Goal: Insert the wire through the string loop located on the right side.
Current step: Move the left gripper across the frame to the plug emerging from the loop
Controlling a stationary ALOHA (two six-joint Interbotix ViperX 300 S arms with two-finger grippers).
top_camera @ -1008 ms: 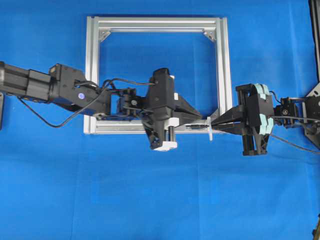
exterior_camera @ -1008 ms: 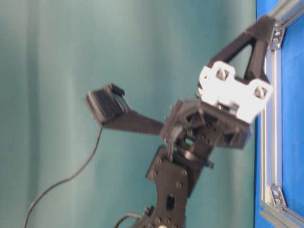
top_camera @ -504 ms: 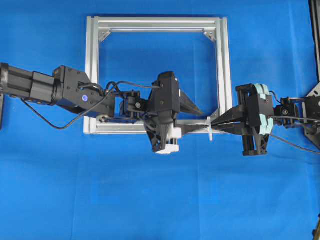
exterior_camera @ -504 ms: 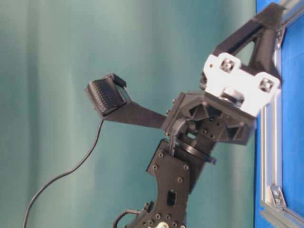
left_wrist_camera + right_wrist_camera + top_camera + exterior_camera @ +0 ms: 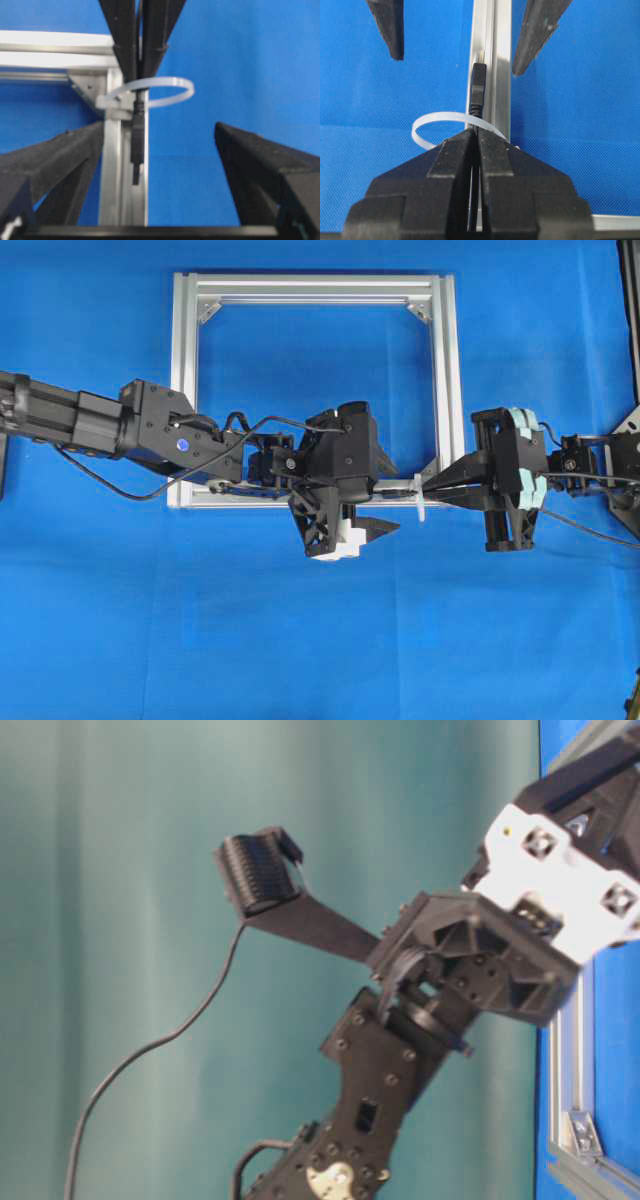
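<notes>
You have a blue cloth-covered table [image 5: 300, 640] carrying a square silver aluminium frame [image 5: 450, 370]. Your left arm's black gripper [image 5: 385, 496] lies over the frame's bottom rail with its two fingers [image 5: 260, 165] spread wide, gripping nothing. Your right arm's black gripper [image 5: 428, 486] comes in from the right, its jaws pressed together and pinching the thin black wire [image 5: 477, 90] just behind the plug. The wire's small dark plug tip [image 5: 137, 150] pokes through the tiny white string loop [image 5: 160, 92], which is fixed at the frame's lower right corner. In the left wrist view, the plug hangs between the spread fingers, touching neither.
</notes>
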